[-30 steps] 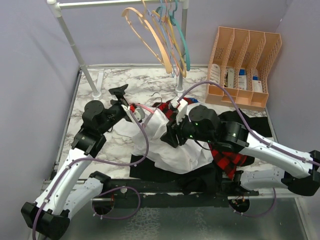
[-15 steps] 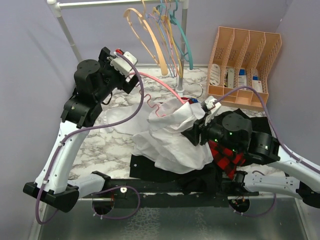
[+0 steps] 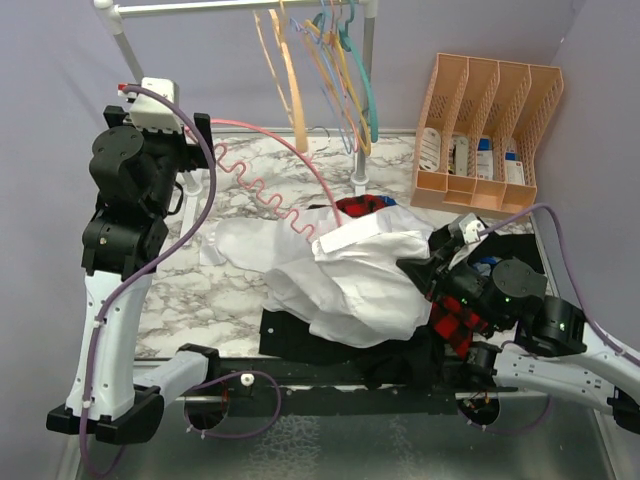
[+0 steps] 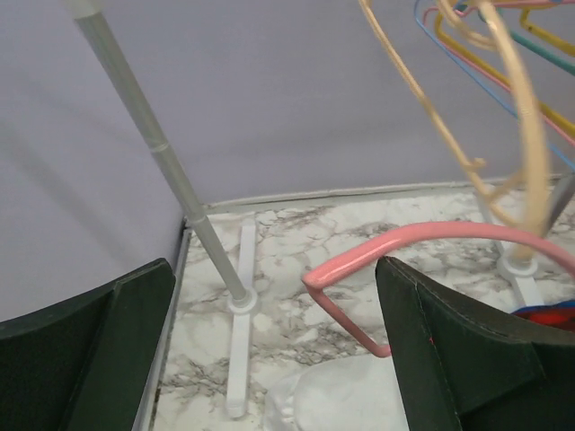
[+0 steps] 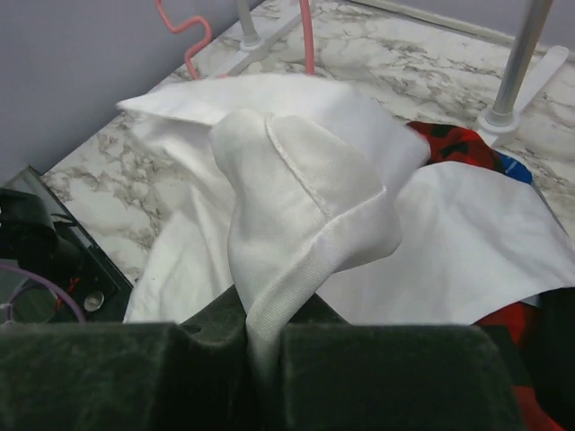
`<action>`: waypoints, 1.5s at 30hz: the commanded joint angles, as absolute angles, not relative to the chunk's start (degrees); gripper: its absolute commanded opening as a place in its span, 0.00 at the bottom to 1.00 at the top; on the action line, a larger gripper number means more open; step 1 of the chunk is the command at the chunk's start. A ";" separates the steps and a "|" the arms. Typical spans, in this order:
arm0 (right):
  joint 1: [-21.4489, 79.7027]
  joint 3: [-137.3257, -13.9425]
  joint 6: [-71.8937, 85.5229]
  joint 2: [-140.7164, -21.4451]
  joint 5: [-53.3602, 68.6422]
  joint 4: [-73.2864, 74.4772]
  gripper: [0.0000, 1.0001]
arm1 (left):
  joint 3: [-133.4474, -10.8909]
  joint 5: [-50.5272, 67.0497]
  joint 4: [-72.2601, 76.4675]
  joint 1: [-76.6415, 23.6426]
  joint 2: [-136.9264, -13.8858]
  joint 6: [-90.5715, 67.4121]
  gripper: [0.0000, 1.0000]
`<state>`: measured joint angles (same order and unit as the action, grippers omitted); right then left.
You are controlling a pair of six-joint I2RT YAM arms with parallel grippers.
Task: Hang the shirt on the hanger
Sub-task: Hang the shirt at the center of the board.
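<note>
- Lavender walls are closing in a marble table [image 3: 185,295], with a white clothes rack [image 3: 150,100] standing at the back and a peach-orange hanger [image 3: 290,85] and a teal hanger [image 3: 366,95] dangling from its rail.
- Off at the back right, a peach file organizer [image 3: 490,130] is sitting against the wall.
- Up high on the left, the left gripper [image 3: 195,140] is hovering with its jaws spread wide and nothing clamped between them.
- From the left wrist view, the left gripper [image 4: 269,359] is showing both fingers far apart, and the pink hanger [image 4: 431,233] is bending across the gap just ahead of them; whether it is brushing the right-hand finger, I cannot tell.
- That hanger [image 3: 252,180] is slanting down from beside the left gripper, its wavy arm running into the shirt [image 3: 350,285].
- The shirt is lying crumpled mid-table, draped over a black garment [image 3: 300,335] and a red-and-black plaid shirt [image 3: 455,320].
- Well above the table on the right, the right gripper [image 3: 425,270] is holding up the shirt's edge.
- Its wrist view is settling it: the right gripper [image 5: 260,328] is clamped tight on a hemmed fold of the shirt [image 5: 296,180], which is standing up from between the fingers.
</note>
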<state>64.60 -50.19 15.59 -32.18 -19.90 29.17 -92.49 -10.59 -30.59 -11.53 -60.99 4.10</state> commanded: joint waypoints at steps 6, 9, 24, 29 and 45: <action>64.94 -46.32 12.79 -35.49 -18.31 17.75 0.01 | -83.08 -2.42 -30.53 -10.78 -57.32 -6.47 0.94; 64.95 -46.26 13.80 -37.81 -14.43 19.51 0.01 | -79.51 -0.18 -29.98 -10.55 -55.34 -7.11 0.93; 64.95 -53.28 27.78 -34.42 -17.03 39.66 0.87 | -68.16 21.25 -40.60 -9.42 -57.67 2.45 0.93; 64.94 -69.61 19.78 -44.56 -15.90 49.70 0.87 | -75.05 34.96 -44.38 -7.74 -67.37 7.93 0.93; 64.91 -94.26 12.10 -81.94 -20.45 33.50 0.83 | -82.39 45.63 -53.31 -0.86 -94.12 21.32 0.90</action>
